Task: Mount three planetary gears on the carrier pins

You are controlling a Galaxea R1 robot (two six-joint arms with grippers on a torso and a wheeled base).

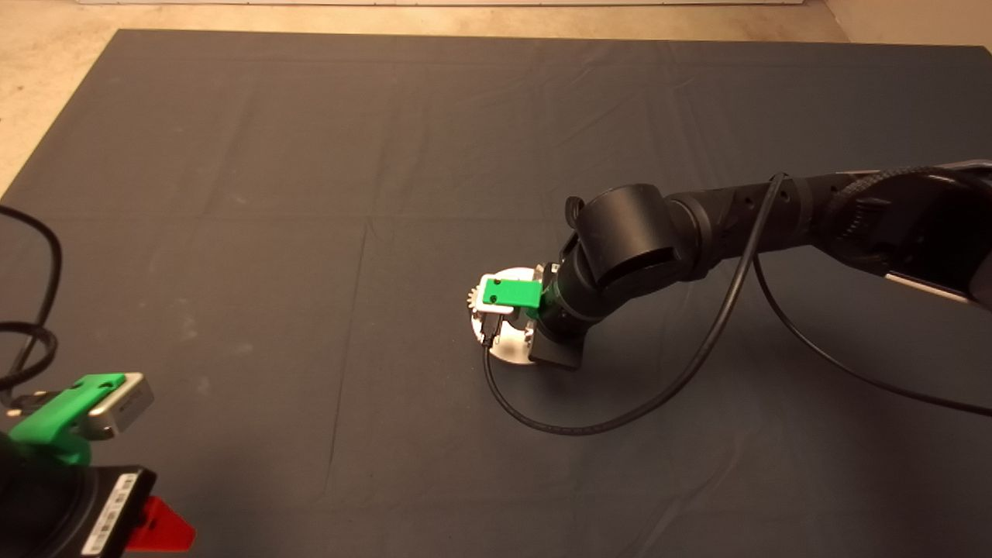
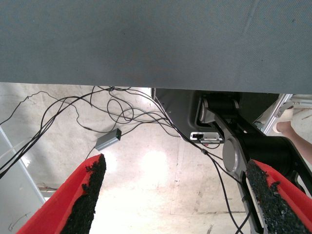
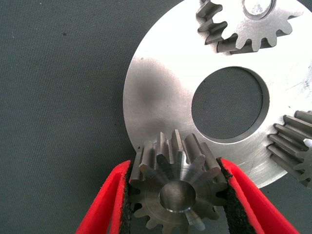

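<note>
The right gripper is clamping one planetary gear between its two black pads, teeth pressed against them on either side. That gear is sitting upright, its axis running vertically, flat face and centre hole turned up toward the wrist camera, and it is overlapping the edge of the round plate. Whether it is seated on a pin or hovering just above the plate cannot be told. The plate is lying flat on the dark mat, a little right of the mat's middle in the head view, its large centre hole showing mat through it. Two more planetary gears are sitting on the plate: one across the centre hole from the held gear, standing upright with a silver carrier pin showing through its bore, and another at the plate's rim, only partly in view, its pin hidden. From above, the right arm is reaching in from the right with its black gripper body and small green bracket covering part of the plate. The left gripper is waiting at the near left corner, its red fingers spread wide apart with nothing between them, its camera looking at floor and cables beyond the mat.
</note>
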